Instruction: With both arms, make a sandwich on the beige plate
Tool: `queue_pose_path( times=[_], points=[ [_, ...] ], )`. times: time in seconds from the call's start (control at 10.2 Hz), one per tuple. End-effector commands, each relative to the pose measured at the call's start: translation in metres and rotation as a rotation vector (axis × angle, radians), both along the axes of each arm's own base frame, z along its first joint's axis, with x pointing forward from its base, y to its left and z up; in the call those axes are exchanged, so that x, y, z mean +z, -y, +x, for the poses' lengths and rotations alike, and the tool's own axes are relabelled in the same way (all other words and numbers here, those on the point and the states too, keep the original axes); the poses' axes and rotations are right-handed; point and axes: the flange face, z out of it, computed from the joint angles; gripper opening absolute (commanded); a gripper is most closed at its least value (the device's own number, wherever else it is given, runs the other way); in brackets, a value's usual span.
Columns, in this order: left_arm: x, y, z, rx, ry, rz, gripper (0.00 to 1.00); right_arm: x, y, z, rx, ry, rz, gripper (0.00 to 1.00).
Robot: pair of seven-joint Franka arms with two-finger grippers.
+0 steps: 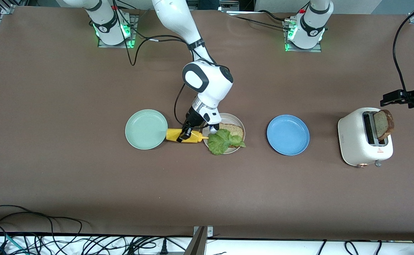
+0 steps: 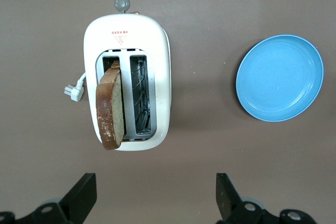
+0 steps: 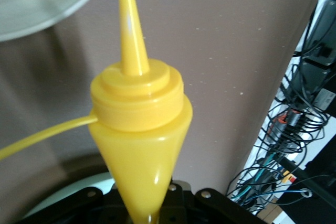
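Observation:
The beige plate [image 1: 233, 117] holds one brown bread slice [image 1: 234, 130] with a ruffled lettuce leaf [image 1: 223, 141] lying partly on it. A second bread slice [image 1: 384, 124] stands up out of the white toaster [image 1: 361, 143]. It also shows in the left wrist view [image 2: 110, 109]. My right gripper [image 1: 185, 135] is shut on a yellow squeeze bottle [image 1: 177, 135] that lies level beside the beige plate, nozzle toward it. The bottle fills the right wrist view [image 3: 139, 124]. My left gripper [image 2: 156, 199] is open and empty, up in the air beside the toaster [image 2: 155, 40].
A mint-green plate [image 1: 146, 129] sits next to the bottle's base, toward the right arm's end. A blue plate [image 1: 287, 134] lies between the beige plate and the toaster, and shows in the left wrist view [image 2: 279, 77]. Cables hang along the table's near edge.

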Motion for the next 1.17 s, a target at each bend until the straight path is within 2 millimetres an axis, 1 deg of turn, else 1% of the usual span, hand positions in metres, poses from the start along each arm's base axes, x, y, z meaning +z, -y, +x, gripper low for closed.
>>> queue_pose_path(
  times=[0.0, 0.1, 0.2, 0.29, 0.39, 0.49, 0.59, 0.69, 0.78, 0.88, 0.98, 1.08],
  points=[
    [0.009, -0.003, -0.003, -0.019, -0.006, 0.033, 1.00, 0.067, 0.030, 0.030, -0.009, -0.085, 0.033, 0.00],
    [0.009, -0.003, -0.003, -0.018, -0.006, 0.033, 1.00, 0.099, 0.053, 0.047, -0.036, -0.115, 0.088, 0.00],
    [0.009, -0.003, -0.003, -0.018, -0.007, 0.033, 1.00, 0.123, 0.080, 0.063, -0.066, -0.159, 0.141, 0.00],
    [0.009, -0.003, -0.003, -0.019, -0.006, 0.033, 1.00, 0.146, 0.114, 0.081, -0.084, -0.211, 0.203, 0.00],
    [0.009, -0.003, -0.003, -0.016, -0.006, 0.034, 1.00, 0.166, 0.153, 0.095, -0.077, -0.271, 0.262, 0.00],
    [0.009, -0.003, -0.003, -0.019, -0.006, 0.033, 1.00, 0.179, 0.193, 0.104, -0.080, -0.318, 0.340, 0.00],
    [0.009, -0.003, -0.003, -0.019, -0.007, 0.033, 1.00, 0.188, 0.238, 0.111, -0.089, -0.353, 0.418, 0.00],
    [0.008, -0.003, -0.003, -0.019, -0.007, 0.033, 1.00, 0.191, 0.285, 0.115, -0.102, -0.388, 0.508, 0.00],
    [0.009, -0.003, -0.003, -0.018, -0.006, 0.033, 1.00, 0.191, 0.336, 0.116, -0.121, -0.415, 0.630, 0.00],
    [0.008, -0.003, -0.003, -0.018, -0.007, 0.033, 1.00, 0.181, 0.389, 0.112, -0.129, -0.442, 0.762, 0.00],
    [0.009, -0.003, -0.003, -0.018, -0.007, 0.033, 1.00, 0.165, 0.429, 0.107, -0.096, -0.479, 0.850, 0.00],
    [0.009, -0.003, -0.003, -0.017, -0.007, 0.032, 1.00, 0.154, 0.469, 0.104, -0.051, -0.508, 0.920, 0.00]
  ],
)
